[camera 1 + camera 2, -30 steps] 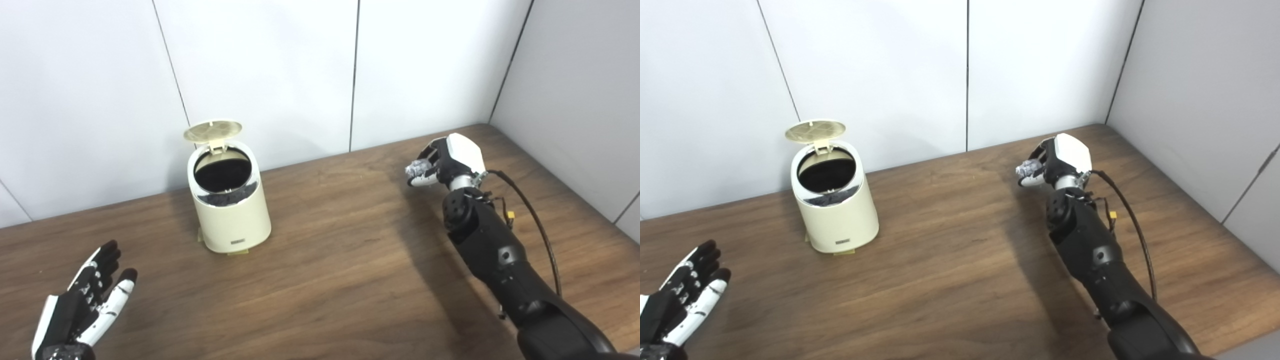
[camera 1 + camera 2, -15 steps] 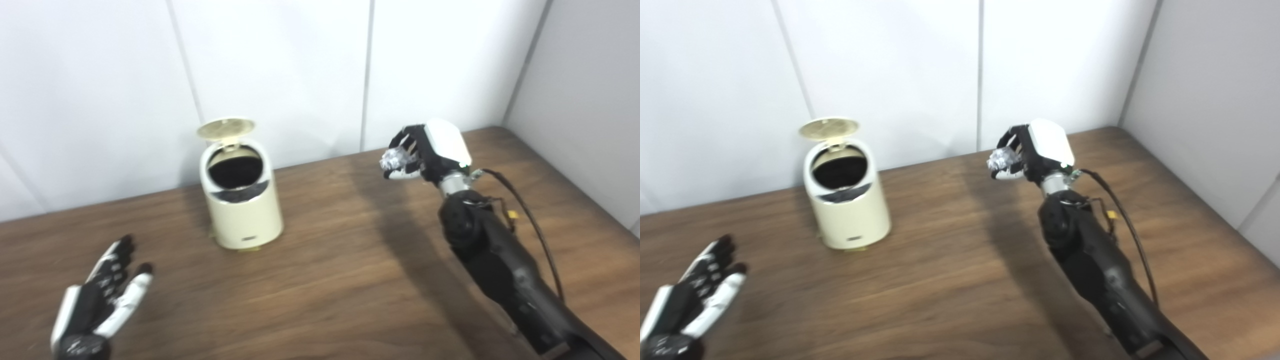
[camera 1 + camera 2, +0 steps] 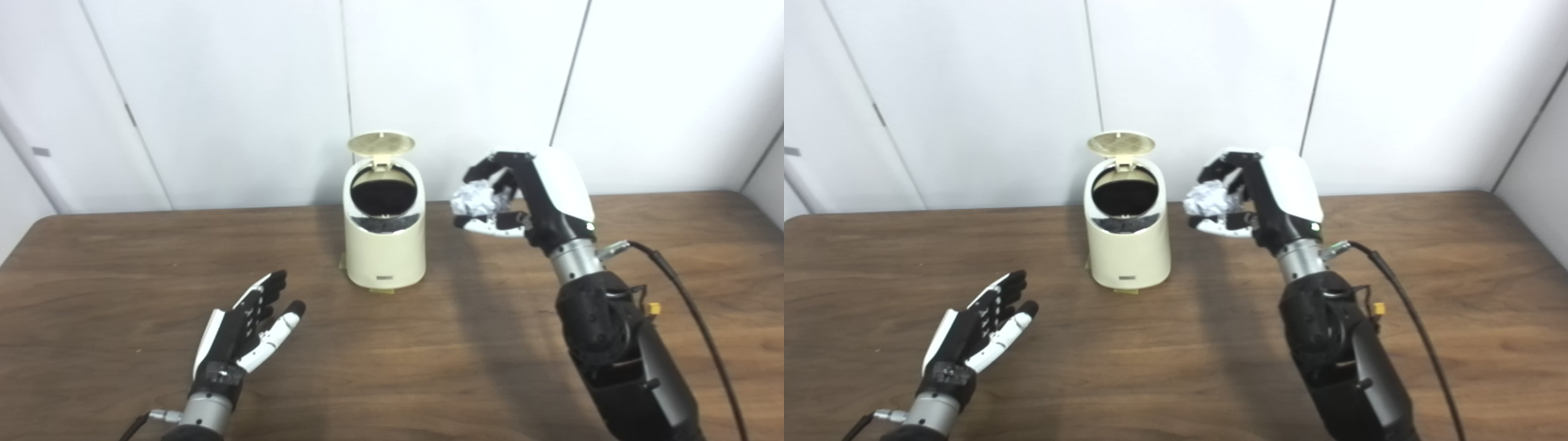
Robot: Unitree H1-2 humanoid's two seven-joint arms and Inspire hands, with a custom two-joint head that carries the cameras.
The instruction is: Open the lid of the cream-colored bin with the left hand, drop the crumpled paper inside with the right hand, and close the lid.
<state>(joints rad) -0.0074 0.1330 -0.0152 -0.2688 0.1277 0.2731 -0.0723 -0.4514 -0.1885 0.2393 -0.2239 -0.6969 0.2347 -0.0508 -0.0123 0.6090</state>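
**Left eye view: paper carried toward the open bin**

Right hand [image 3: 527, 199] curls its fingers around the crumpled paper [image 3: 474, 199], held raised just right of the cream-colored bin [image 3: 384, 245]. The lid [image 3: 381, 143] stands up, leaving the mouth clear for the drop. Left hand [image 3: 248, 324] waits with fingers spread and empty near the table [image 3: 122, 275].

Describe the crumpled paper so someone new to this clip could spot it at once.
Start at the cream-colored bin standing with its lid up near the back of the wooden table. Just right of it, the right hand is raised above the table. The crumpled paper is the silvery-white wad in its fingers.
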